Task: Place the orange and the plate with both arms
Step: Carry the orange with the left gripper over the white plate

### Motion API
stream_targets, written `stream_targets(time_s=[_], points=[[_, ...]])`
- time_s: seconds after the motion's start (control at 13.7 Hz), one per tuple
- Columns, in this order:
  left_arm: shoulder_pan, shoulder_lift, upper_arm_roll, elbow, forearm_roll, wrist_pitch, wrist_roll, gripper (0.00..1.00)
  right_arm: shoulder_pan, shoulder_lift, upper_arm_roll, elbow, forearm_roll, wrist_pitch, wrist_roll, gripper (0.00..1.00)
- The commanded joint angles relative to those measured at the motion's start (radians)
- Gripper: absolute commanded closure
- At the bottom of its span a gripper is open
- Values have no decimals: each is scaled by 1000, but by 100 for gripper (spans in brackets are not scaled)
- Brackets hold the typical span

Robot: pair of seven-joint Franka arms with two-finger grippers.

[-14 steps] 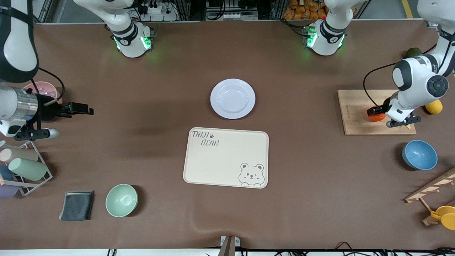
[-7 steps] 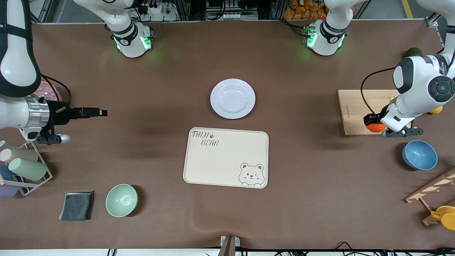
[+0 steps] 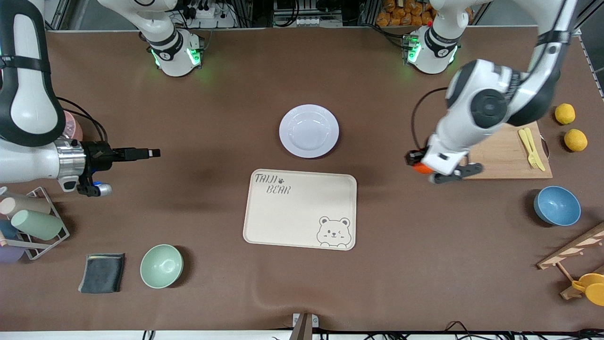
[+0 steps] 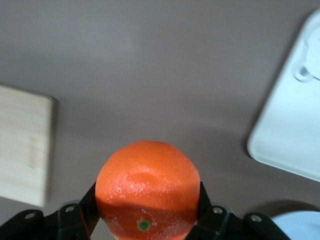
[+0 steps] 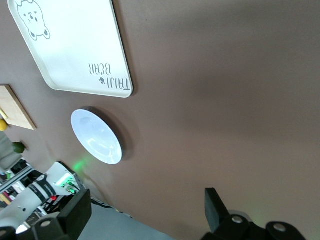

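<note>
While our left gripper, clamped on the orange, hangs over bare table at right of centre, we are mid-carry; next we need the plate, upper centre; our right gripper waits spread wide at left.

left gripper: I see it up over bare table, fingers clamped on the orange
right gripper: jaws wide apart, nothing between, arm stretched level over table
</note>
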Motion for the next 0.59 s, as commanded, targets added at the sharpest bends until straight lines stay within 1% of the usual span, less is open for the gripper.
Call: stream_targets(time_s=[0.0,0.22,0.29,0.37,0.51], points=[[-125,82,4,90,-12,-20,-170,90,1,5,5,-8,28,29,17,0],[-257,154,4,144,-12,-4,-342,90,3,25,7,-11,31,30,15,0],[-288,168,4,148,-13,10,-373,90,6,34,7,-24,36,35,15,0],[-309,181,3,147,-13,24,-399,90,1,34,7,-33,65,37,12,0],[-383,206,4,147,-12,52,-468,90,3,36,7,-40,88,46,3,0]])
